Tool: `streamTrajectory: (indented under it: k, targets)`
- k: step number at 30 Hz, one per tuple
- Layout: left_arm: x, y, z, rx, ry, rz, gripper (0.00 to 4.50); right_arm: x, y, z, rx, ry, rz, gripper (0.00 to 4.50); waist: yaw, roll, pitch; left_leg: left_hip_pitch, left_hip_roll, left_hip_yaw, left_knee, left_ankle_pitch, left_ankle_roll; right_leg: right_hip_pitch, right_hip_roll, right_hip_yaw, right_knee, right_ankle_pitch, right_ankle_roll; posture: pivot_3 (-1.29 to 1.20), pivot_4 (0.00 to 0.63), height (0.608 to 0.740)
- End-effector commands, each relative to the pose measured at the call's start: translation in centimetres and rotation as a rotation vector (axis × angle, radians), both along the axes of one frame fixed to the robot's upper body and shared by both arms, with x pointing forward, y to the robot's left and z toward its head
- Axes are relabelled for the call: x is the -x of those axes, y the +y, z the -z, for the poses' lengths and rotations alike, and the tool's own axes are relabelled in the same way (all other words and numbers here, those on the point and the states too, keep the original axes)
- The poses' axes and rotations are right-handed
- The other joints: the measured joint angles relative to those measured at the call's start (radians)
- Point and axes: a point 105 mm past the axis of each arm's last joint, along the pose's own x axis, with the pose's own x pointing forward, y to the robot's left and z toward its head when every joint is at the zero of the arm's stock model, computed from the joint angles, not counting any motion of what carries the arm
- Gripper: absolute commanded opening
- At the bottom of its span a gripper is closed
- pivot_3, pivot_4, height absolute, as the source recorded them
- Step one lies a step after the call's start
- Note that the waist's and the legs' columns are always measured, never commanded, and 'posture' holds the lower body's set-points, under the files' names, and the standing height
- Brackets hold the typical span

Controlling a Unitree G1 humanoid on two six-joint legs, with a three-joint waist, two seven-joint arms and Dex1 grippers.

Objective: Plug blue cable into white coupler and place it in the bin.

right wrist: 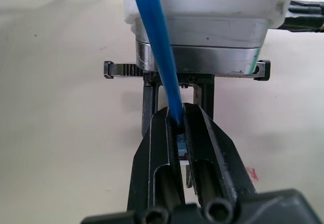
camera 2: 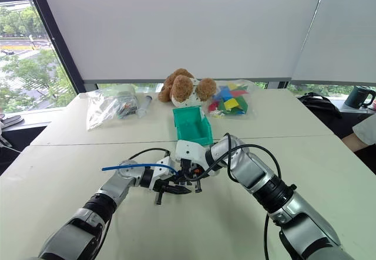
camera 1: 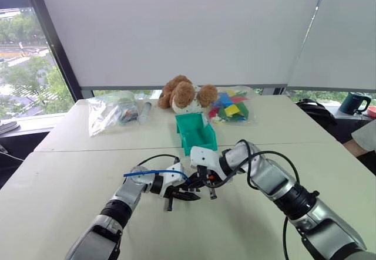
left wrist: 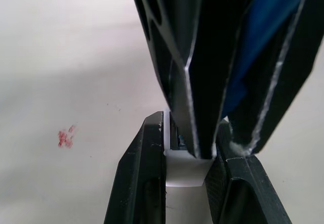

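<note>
Mating plug to socket is the step we judge to be in hand. Our left gripper (camera 1: 176, 196) is closed on the white coupler (left wrist: 185, 166), pinched between its fingers (left wrist: 139, 183) above the near middle of the table (camera 1: 70, 178). Our right gripper (right wrist: 178, 133) is clamped on the plug end of the blue cable (camera 1: 154, 172), tip right at the coupler; we cannot tell whether the plug is seated. The cable's free length arcs left over our left wrist.

Next, we think, a straight push along the socket's line is needed, keeping both grips firm, then a carry to the bin (camera 1: 197, 132) just beyond our hands.

That bin looks empty as far as we can see. To its far left and far right lie two clear bags (camera 1: 111, 112), the right one holding coloured pieces. A teddy bear (camera 1: 183, 93) sits behind the bin.
</note>
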Motion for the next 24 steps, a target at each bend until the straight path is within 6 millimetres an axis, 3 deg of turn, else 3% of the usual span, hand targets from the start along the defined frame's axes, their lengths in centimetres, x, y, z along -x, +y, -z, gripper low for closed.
streamTrajectory:
  k: [1,5,9,19,23,24]
  targets:
    - [-0.2,-0.7,-2.1,0.048,-0.075,0.015,0.42,1.5,-2.2,7.9,0.161,0.232,0.088,0.00,0.000,0.000,-0.005,0.000,0.000,0.000,0.000,0.000,0.000,0.000,0.000,0.000,0.000,0.000,0.000,0.00,0.150,0.740]
    - [-0.2,-0.3,-2.8,0.074,-0.077,-0.004,0.42,2.0,-3.3,10.7,0.200,0.293,0.133,0.00,-0.002,-0.002,-0.016,0.002,0.000,0.000,-0.002,0.000,0.001,0.001,0.000,0.000,0.000,0.000,0.000,0.00,0.150,0.740]
    - [-0.1,0.1,-3.0,0.075,-0.080,-0.013,0.42,2.2,-4.0,11.4,0.183,0.332,0.167,0.00,-0.005,-0.006,-0.018,0.016,0.000,0.001,-0.012,-0.001,0.001,0.009,-0.001,0.001,-0.002,-0.005,-0.009,0.00,0.150,0.740]
    - [-0.4,0.6,-3.2,0.076,-0.084,-0.040,0.42,3.9,-4.0,13.6,0.205,0.389,0.159,0.00,-0.003,-0.004,-0.022,0.016,0.004,-0.001,-0.015,-0.001,0.001,0.008,0.002,0.000,0.000,-0.007,-0.011,0.00,0.150,0.740]
    - [-0.4,0.9,-3.1,0.061,-0.082,-0.041,0.42,3.7,-3.3,13.0,0.159,0.388,0.165,0.00,-0.005,-0.005,-0.024,0.017,0.006,-0.001,-0.016,-0.001,0.001,0.008,0.002,0.000,-0.001,-0.008,-0.013,0.00,0.150,0.740]
    - [-0.3,1.2,-3.1,0.057,-0.080,-0.045,0.92,3.3,-3.0,12.4,0.126,0.388,0.180,0.00,-0.006,-0.005,-0.024,0.017,0.007,-0.001,-0.016,-0.001,0.001,0.008,0.003,0.000,-0.001,-0.008,-0.013,0.00,0.150,0.740]
